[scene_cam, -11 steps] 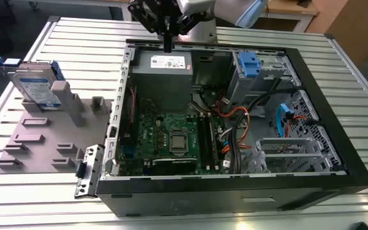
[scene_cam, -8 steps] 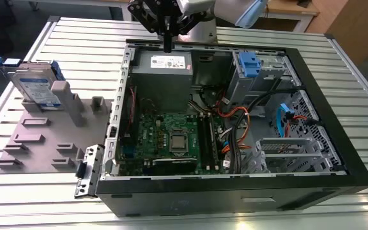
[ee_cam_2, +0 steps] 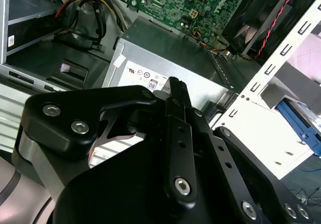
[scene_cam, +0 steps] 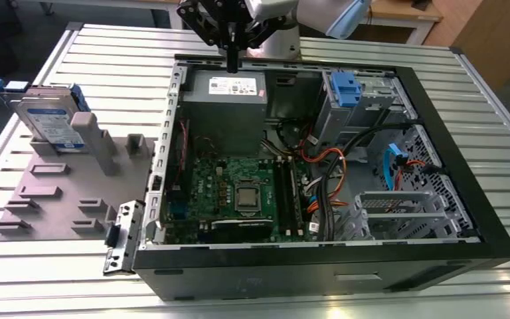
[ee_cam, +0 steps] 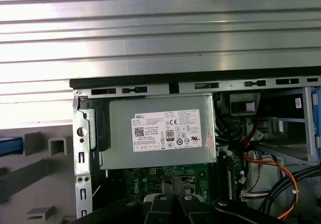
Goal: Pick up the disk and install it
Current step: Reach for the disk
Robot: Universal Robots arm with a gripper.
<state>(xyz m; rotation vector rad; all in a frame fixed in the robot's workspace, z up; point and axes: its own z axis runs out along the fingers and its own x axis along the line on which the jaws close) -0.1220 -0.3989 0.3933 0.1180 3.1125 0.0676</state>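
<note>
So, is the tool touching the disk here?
Apart. The exterior view shows the tool over the power-supply box, with the disk standing on the grey fixture outside the case.

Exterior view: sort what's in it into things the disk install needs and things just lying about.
Job: disk, standing in the grey stand; pincer, above the power supply; open case.
Lying about: motherboard; cables; metal bracket beside the case.
</note>
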